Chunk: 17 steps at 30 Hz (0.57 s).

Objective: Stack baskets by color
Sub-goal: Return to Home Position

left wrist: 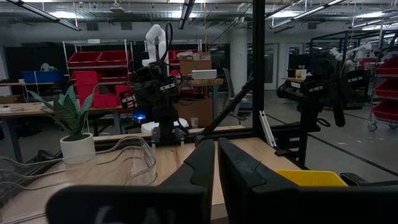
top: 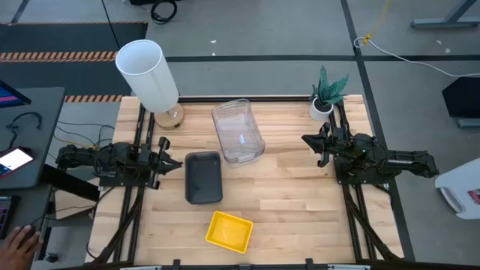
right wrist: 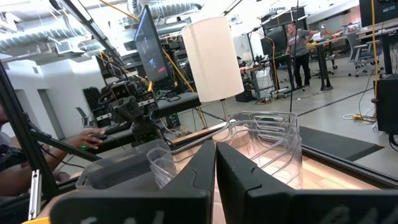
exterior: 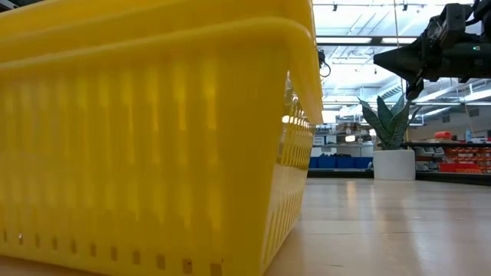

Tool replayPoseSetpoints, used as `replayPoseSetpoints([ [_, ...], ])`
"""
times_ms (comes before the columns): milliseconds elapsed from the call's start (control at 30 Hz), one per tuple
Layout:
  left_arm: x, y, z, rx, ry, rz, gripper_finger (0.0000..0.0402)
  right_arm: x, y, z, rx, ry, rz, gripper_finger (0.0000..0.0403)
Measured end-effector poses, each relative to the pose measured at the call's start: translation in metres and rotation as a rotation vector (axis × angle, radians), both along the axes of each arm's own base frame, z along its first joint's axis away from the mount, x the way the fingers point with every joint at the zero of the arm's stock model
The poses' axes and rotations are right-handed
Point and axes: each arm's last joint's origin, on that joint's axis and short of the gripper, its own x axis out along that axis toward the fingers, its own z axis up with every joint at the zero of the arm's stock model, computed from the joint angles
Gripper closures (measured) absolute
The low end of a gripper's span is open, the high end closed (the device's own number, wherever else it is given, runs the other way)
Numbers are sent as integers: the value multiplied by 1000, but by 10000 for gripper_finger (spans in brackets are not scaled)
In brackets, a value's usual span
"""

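Note:
A nest of clear baskets [top: 238, 131] [right wrist: 264, 146] stands on its base at the table's far middle. A dark grey basket [top: 203, 177] [right wrist: 118, 169] sits just nearer, and a yellow basket [top: 229, 231] [exterior: 153, 138] [left wrist: 311, 178] rests close to the near edge. At the table's left side my left gripper [top: 176, 163] [left wrist: 216, 144] hovers above the wood, shut and holding nothing. My right gripper [top: 306, 140] [right wrist: 216, 148] [exterior: 380, 57] hovers at the right side, also shut and holding nothing. Both point toward the table's middle.
A tall white cylinder lamp [top: 148, 75] stands at the far left corner and a small potted plant [top: 326, 94] [exterior: 391, 130] at the far right. A person's hand [top: 19, 241] shows beyond the table's left edge. Bare wood lies between the baskets and my right gripper.

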Motion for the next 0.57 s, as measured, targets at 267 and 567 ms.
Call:
replayPoseSetpoints([
  [267, 0, 0, 0, 0, 0, 0, 379, 0, 0, 0, 0, 0, 0, 384],
  [567, 0, 0, 0, 0, 0, 0, 370, 0, 0, 0, 0, 0, 0, 384],
])
